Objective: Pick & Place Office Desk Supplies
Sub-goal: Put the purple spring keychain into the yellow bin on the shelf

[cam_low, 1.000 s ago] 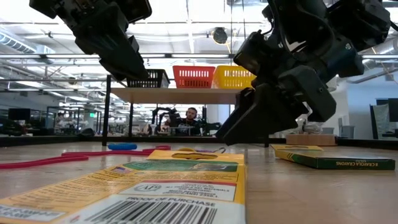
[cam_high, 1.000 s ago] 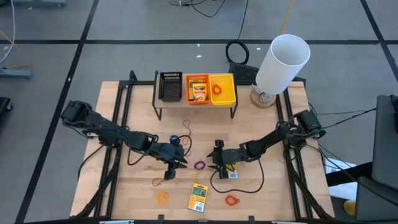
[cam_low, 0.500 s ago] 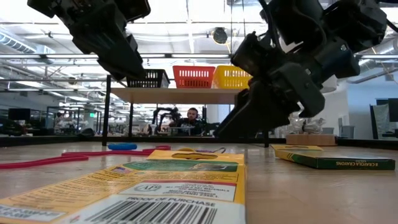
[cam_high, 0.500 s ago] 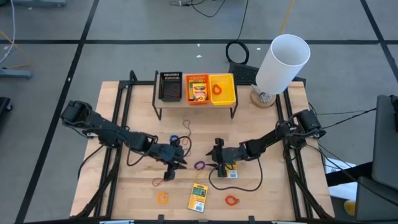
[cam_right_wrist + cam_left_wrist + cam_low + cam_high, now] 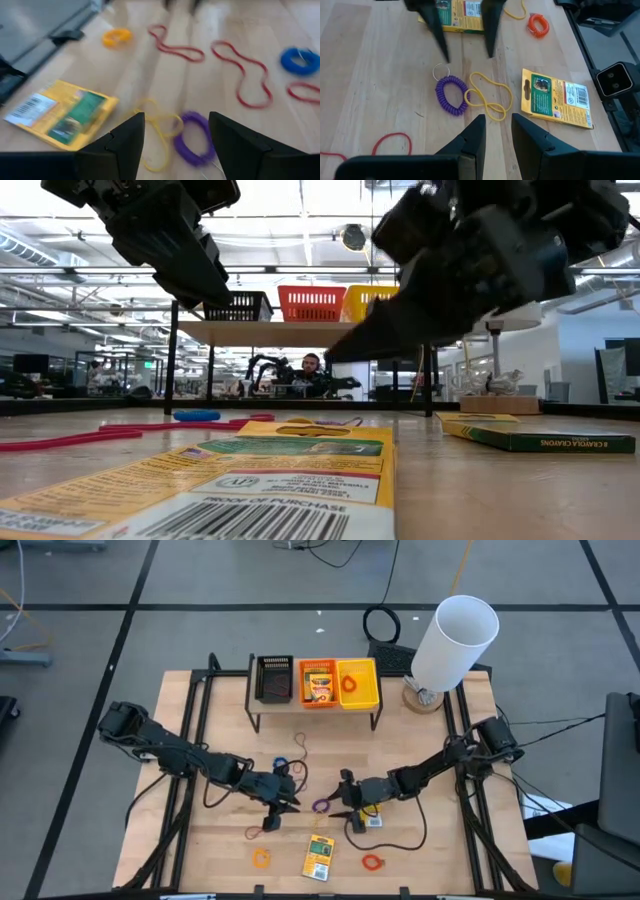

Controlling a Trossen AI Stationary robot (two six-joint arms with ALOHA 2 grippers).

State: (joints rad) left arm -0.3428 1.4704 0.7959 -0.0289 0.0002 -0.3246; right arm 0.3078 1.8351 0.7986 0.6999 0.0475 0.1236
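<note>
A purple coil loop (image 5: 320, 805) lies flat on the wood between my two grippers, with a yellow rubber band (image 5: 490, 97) touching it. My left gripper (image 5: 282, 802) hovers open on its left. My right gripper (image 5: 344, 800) hovers open on its right, fingers pointing at the coil (image 5: 195, 137). One yellow pack (image 5: 319, 858) lies flat near the near edge, and another (image 5: 372, 820) lies beside my right arm. Red bands (image 5: 245, 70), a blue coil (image 5: 300, 60) and orange coils (image 5: 261, 858) (image 5: 373, 862) are scattered on the table. More packs sit in the orange bin (image 5: 318, 685).
A raised shelf at the far side carries the black bin (image 5: 275, 680), the orange bin and a yellow bin (image 5: 357, 683). A big white cylinder (image 5: 455, 635) stands at the far right corner. A black cable (image 5: 400, 840) loops over the table near my right arm.
My right gripper has moved a little toward the table's left and near edge, closing in on the purple coil. In the low view it has swung upward and leftward. Nothing on the table has moved.
</note>
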